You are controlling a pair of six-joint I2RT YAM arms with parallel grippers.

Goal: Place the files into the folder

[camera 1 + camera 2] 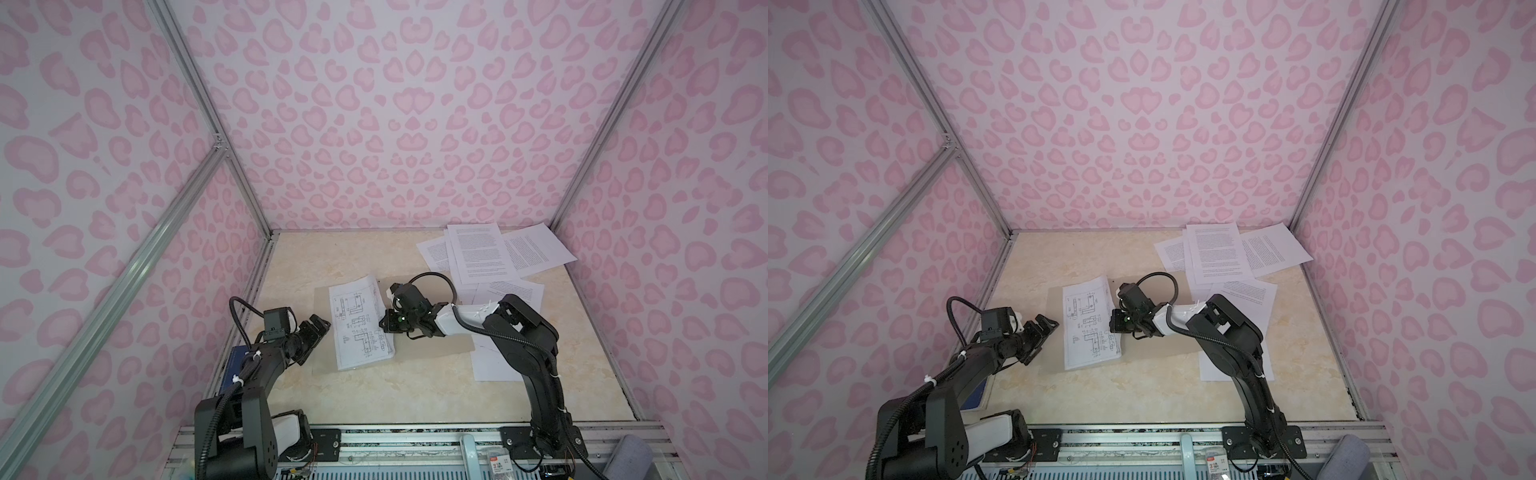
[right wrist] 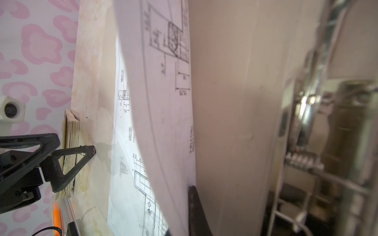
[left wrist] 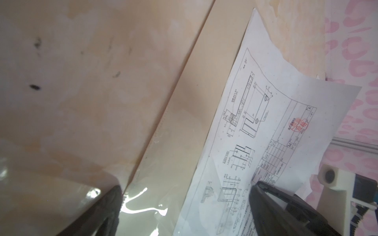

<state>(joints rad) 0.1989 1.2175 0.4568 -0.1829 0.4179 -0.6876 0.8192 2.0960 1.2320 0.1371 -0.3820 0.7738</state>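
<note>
Top views both show a beige table [image 1: 374, 399] with pink spotty walls around it. The folder [image 1: 424, 348] lies flat in the middle of the table. The drawing sheet [image 1: 357, 328] lies on the left part of the folder, and the far end of the sheet sticks out over the table. The right gripper [image 1: 383, 325] reaches in from the right, and its fingers are pinched tight on the right edge of the drawing sheet. That edge is lifted a little off the folder. In the right wrist view the sheet curves up beside one dark finger [image 2: 194, 206], and the bare folder shows next to it. The left gripper [image 1: 316, 337] hangs just left of the drawing sheet, with its fingers spread wide and nothing in them. In the left wrist view one finger [image 3: 266, 196] is over the drawing sheet, and I cannot tell if it touches. More files are on the right side of the table. A heap of text sheets [image 1: 478, 249] sits in the far right corner. One more text sheet [image 1: 519, 291] lies just nearer than the heap. A blank sheet [image 1: 494, 365] lies near and right, partly under the right arm. A blue book [image 1: 233, 365] peeks out at the left edge, under the left arm
</note>
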